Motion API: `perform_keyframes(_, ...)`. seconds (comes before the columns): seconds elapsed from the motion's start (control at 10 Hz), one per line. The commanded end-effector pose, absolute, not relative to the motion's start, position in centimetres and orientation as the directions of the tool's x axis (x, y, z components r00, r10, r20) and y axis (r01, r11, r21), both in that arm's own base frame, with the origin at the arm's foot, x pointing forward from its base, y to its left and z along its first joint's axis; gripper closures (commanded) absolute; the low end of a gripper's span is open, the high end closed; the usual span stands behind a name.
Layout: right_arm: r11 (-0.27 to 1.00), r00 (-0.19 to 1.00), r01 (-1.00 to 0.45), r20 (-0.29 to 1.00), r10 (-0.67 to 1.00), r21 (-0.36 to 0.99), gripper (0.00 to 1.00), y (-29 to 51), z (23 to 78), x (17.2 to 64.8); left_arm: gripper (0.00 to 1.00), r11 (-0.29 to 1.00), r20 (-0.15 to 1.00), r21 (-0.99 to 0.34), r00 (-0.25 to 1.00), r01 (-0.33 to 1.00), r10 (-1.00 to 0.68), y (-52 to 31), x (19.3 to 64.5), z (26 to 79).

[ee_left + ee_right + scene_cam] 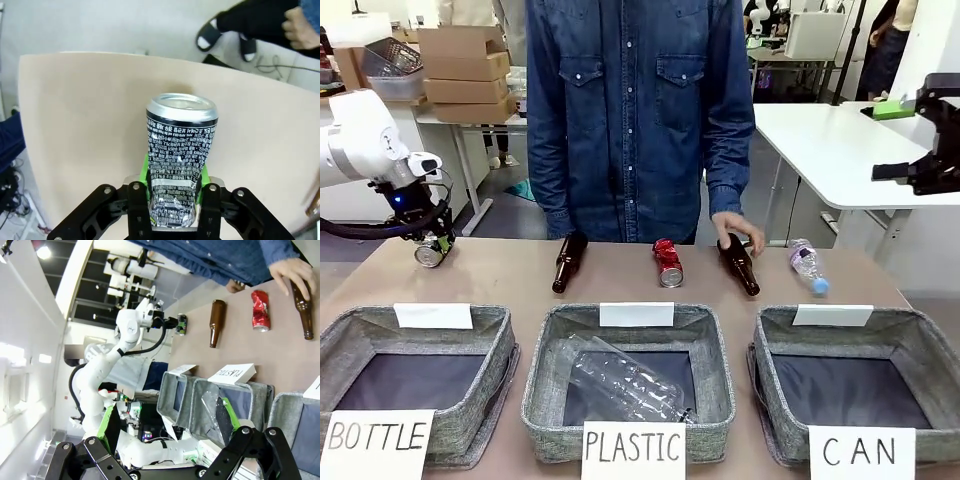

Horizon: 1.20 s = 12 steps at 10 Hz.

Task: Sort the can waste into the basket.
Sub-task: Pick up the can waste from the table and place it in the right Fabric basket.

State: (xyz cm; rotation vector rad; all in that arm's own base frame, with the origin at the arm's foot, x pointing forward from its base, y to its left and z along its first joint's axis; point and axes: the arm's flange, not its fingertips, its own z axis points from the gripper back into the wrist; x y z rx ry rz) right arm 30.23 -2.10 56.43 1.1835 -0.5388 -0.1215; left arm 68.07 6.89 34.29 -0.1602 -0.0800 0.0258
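Firmly clamped in the left claw (433, 245), the printed can (181, 145) is poised for the distant CAN basket (920, 335); right claw (892, 140) agape.

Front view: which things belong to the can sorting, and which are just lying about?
Job: silver-and-black can, gripped in the left hand; red can; CAN basket.

Lying about: left brown bottle; right brown bottle; small clear bottle on the table; large clear bottle in the PLASTIC basket; BOTTLE basket.
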Motion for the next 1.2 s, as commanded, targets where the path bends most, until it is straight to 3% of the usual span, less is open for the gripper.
perform_keyframes(0.0,0.38,0.859,-0.217,0.361,-0.364,0.899,0.0,-1.9,56.4,30.7,1.0,0.939,0.107,-0.317,0.988,0.136,-0.107,7.3,61.4,41.3)
perform_keyframes(0.3,0.38,0.859,-0.217,0.361,-0.364,0.899,0.0,-1.9,56.4,30.7,1.0,0.713,0.193,-0.413,0.82,0.566,-0.539,7.5,46.9,49.4)
perform_keyframes(0.6,0.38,0.859,-0.217,0.361,-0.364,0.899,0.0,-1.9,56.4,30.7,1.0,0.387,0.309,-0.285,0.466,0.877,-0.829,5.6,34.1,49.4)
perform_keyframes(0.7,0.38,0.859,-0.217,0.361,-0.364,0.899,0.0,-1.9,56.4,30.7,1.0,0.314,0.365,-0.238,0.384,0.919,-0.848,5.1,31.4,48.4)
perform_keyframes(0.8,0.38,0.859,-0.217,0.361,-0.364,0.899,0.0,-1.9,56.4,30.7,1.0,0.492,0.27,-0.367,0.597,0.789,-0.755,5.7,37.0,50.9)
perform_keyframes(1.1,0.38,0.859,-0.217,0.361,-0.364,0.899,0.0,-1.9,56.4,30.7,1.0,0.492,0.27,-0.367,0.597,0.789,-0.755,5.7,37.0,50.9)
